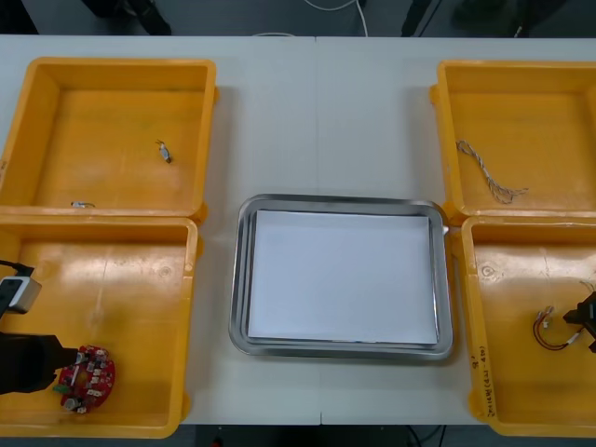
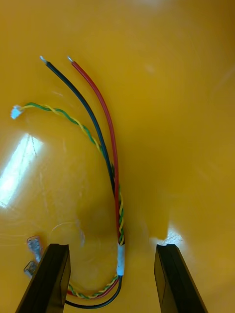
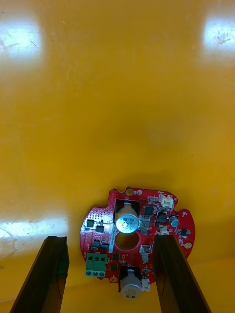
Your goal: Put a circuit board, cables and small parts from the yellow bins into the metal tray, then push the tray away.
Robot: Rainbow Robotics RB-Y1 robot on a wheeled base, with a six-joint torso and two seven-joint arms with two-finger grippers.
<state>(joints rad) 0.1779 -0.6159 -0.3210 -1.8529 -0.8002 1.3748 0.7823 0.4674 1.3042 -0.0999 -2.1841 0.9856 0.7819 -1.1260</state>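
A round red circuit board (image 1: 87, 377) lies in the near left yellow bin (image 1: 140, 279). My left gripper (image 1: 63, 361) is low over it. In the left wrist view the board (image 3: 134, 230) lies between the open fingers (image 3: 49, 274). The red and yellow cable (image 1: 549, 328) lies in the near right bin (image 1: 512, 307), and my right gripper (image 1: 583, 321) is at it. In the right wrist view the cable bundle (image 2: 115, 195) runs up between the open fingers (image 2: 176, 279). The metal tray (image 1: 445, 279), white inside, sits mid-table with nothing in it.
A twisted blue and white cable (image 1: 489, 172) lies in the far right bin (image 1: 521, 84). Two small metal parts (image 1: 164, 151) (image 1: 82, 204) lie in the far left bin (image 1: 93, 112). Bare table lies beyond the tray's far edge.
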